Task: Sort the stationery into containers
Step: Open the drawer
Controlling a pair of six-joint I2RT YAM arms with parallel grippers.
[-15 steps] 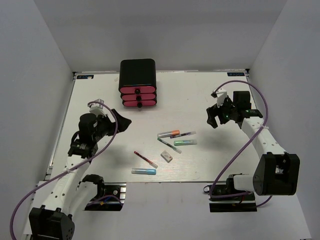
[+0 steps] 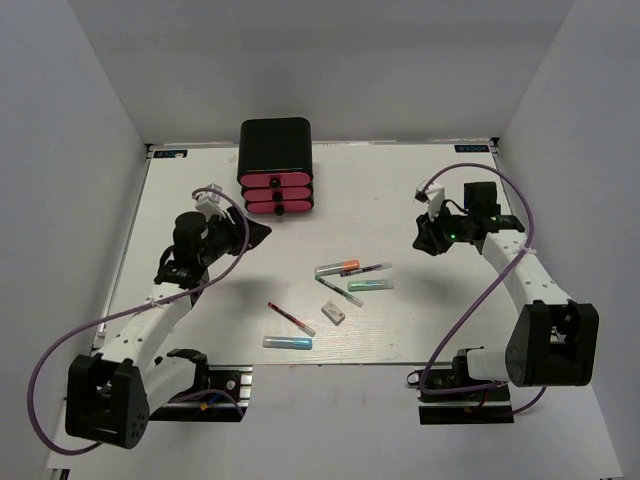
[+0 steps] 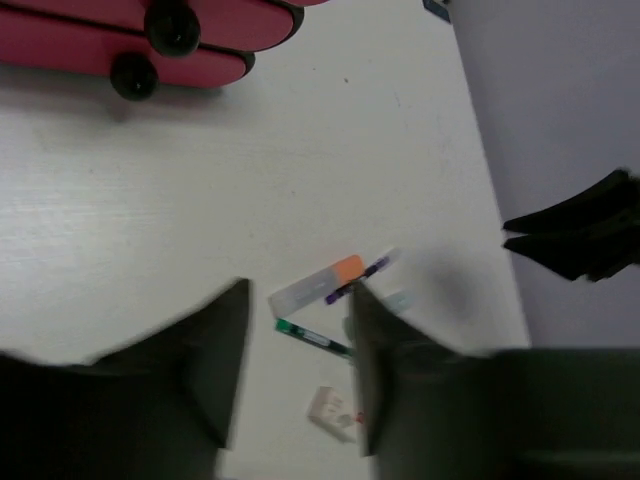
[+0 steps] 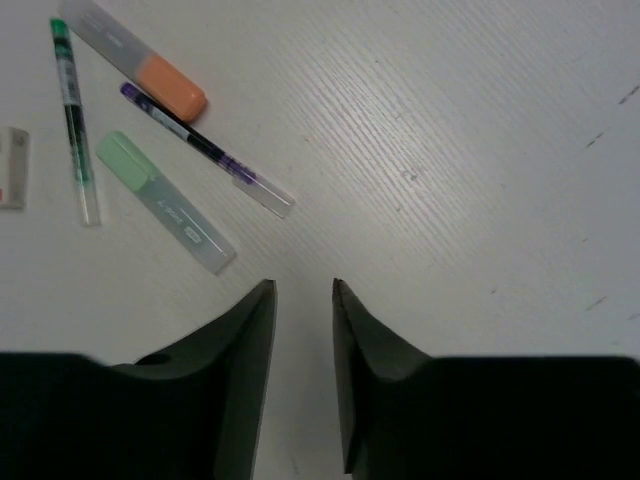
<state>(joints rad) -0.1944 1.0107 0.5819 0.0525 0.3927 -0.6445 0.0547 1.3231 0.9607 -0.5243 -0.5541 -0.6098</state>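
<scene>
The containers are three pink-red drawers [image 2: 277, 195] with black knobs in a black cabinet [image 2: 275, 150] at the back of the table. The stationery lies mid-table: orange-tipped marker [image 2: 337, 268], thin dark pen [image 2: 366, 269], green pen [image 2: 338, 291], pale green highlighter [image 2: 371, 285], white eraser [image 2: 335, 314], thin red pen [image 2: 290, 318], light blue marker [image 2: 287, 342]. My left gripper [image 2: 255, 232] hovers just below-left of the drawers, its jaws [image 3: 298, 292] apart and empty. To the right of the pens, my right gripper [image 2: 428, 238] keeps a narrow empty gap [image 4: 302, 285].
Grey walls enclose the white table [image 2: 200, 300] on three sides. In the left wrist view two drawer knobs [image 3: 172, 28] show at top left and the right arm [image 3: 580, 235] is dark at the far right. The right wrist view has the highlighter [image 4: 165, 205] nearest its fingers.
Both grippers' jaws have narrowed. The left arm has swung up and right toward the drawers. The right gripper has turned and shifted slightly.
</scene>
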